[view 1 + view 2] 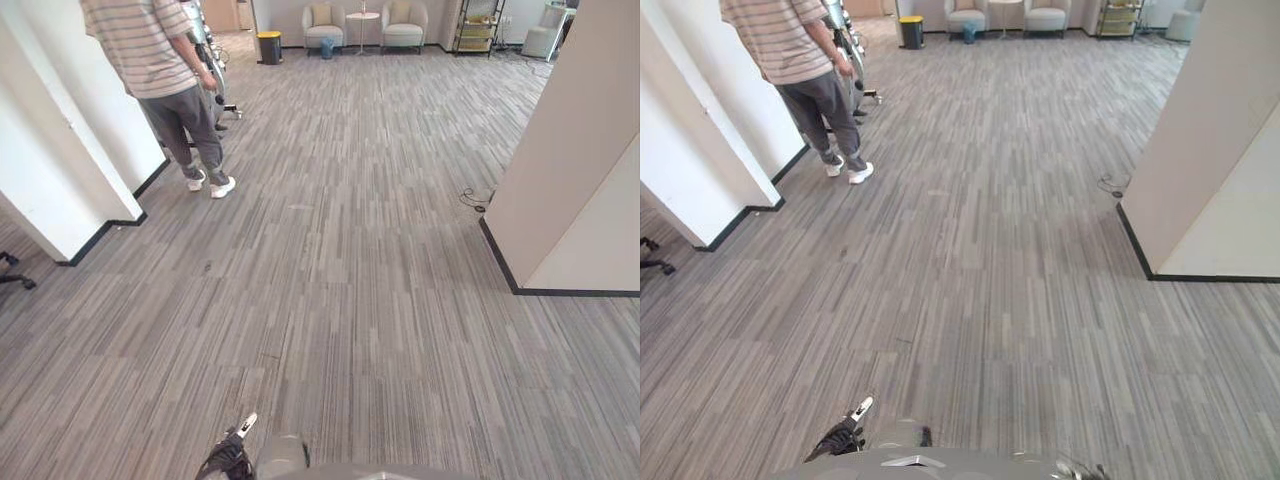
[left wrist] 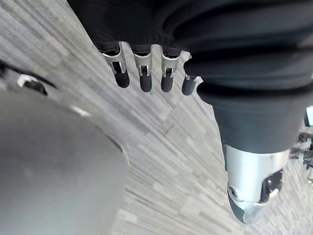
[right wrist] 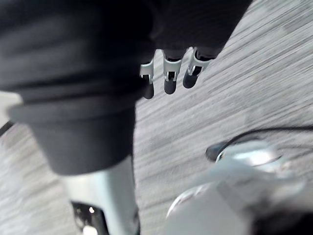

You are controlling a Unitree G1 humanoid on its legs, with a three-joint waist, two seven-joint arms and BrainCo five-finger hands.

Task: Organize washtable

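A person point(image 1: 160, 60) in a striped shirt stands on the striped grey carpet point(image 1: 350, 300) beside a white wall point(image 1: 50, 170), back turned and cut off at the shoulders by the picture's edge. Far behind are two pale armchairs point(image 1: 323, 25), a yellow bin point(image 1: 269, 46) and a shelf point(image 1: 478, 25), its contents too small to make out. The left hand point(image 2: 142, 73) hangs over the carpet, fingers relaxed and holding nothing. The right hand point(image 3: 170, 78), blurred, hangs likewise with loose, empty fingers.
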